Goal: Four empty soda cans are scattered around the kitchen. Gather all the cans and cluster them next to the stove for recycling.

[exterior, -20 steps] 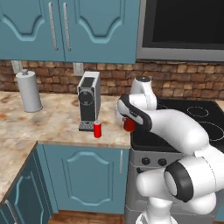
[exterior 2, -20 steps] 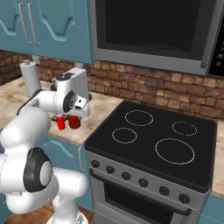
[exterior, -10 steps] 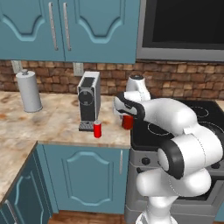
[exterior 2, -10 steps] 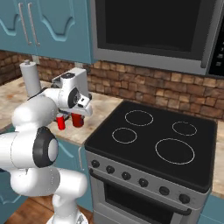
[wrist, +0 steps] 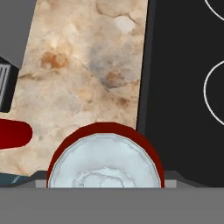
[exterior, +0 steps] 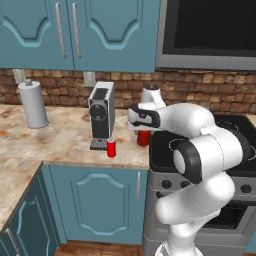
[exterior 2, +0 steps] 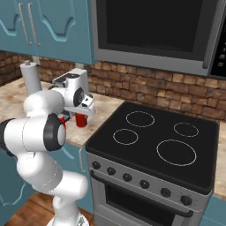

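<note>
My gripper (exterior: 143, 133) reaches down over the counter beside the left edge of the stove (exterior: 235, 150), shut on a red soda can (exterior: 143, 138). The same can (exterior 2: 80, 119) hangs under the hand close to the black cooktop (exterior 2: 154, 137). From the hand view its silver top (wrist: 105, 164) sits right below the camera between the fingertips. Whether its base touches the counter I cannot tell. A second red soda can (exterior: 111, 148) stands upright in front of the coffee machine, a short way left, and its side (wrist: 13, 133) shows at the hand view's left edge.
A dark coffee machine (exterior: 101, 116) stands behind the second can. A grey-white paper-towel roll (exterior: 33, 104) is farther left by the brick wall. Blue cabinets and a black microwave (exterior 2: 154, 31) hang overhead. The counter's front edge lies just in front of the cans.
The hand has carried the red can a little toward the back of the counter beside the stove while the arm's elbow swung forward. The second can has not moved.
</note>
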You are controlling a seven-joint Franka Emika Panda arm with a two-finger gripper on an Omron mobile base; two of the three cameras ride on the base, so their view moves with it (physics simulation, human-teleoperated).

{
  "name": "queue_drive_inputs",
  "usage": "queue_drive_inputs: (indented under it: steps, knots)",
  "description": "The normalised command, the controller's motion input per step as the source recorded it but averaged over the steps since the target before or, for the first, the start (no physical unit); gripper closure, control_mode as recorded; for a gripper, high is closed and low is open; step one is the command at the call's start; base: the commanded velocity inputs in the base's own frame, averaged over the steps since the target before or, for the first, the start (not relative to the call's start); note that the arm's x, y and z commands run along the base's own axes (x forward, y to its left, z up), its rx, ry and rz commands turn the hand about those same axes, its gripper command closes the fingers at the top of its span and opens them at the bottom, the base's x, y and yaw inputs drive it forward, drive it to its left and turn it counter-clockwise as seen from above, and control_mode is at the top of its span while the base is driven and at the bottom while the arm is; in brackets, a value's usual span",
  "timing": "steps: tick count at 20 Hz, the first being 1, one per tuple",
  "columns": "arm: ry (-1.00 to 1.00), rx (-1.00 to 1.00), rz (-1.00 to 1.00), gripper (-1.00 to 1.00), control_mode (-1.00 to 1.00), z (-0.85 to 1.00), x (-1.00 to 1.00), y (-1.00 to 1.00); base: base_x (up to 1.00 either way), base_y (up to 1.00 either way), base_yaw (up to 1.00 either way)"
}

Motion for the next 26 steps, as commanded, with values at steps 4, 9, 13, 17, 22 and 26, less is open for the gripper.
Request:
queue_drive_inputs:
  steps: [4,9,13,17,22,26]
  knots:
    - [0.03,0.00,0.00,1.00,-1.00,-0.17,0.33,0.00,0.00,0.00,0.00]
    - [0.01,0.00,0.00,1.00,-1.00,-0.15,0.38,-0.04,0.00,0.00,0.00]
    - [0.00,0.00,0.00,1.00,-1.00,-0.17,0.37,-0.04,0.00,0.00,0.00]
    - [0.00,0.00,0.00,1.00,-1.00,-0.20,0.35,-0.02,0.00,0.00,0.00]
    - [0.00,0.00,0.00,1.00,-1.00,-0.23,0.27,-0.05,0.00,0.00,0.00]
    - [0.00,0.00,0.00,1.00,-1.00,-0.25,0.26,-0.02,0.00,0.00,0.00]
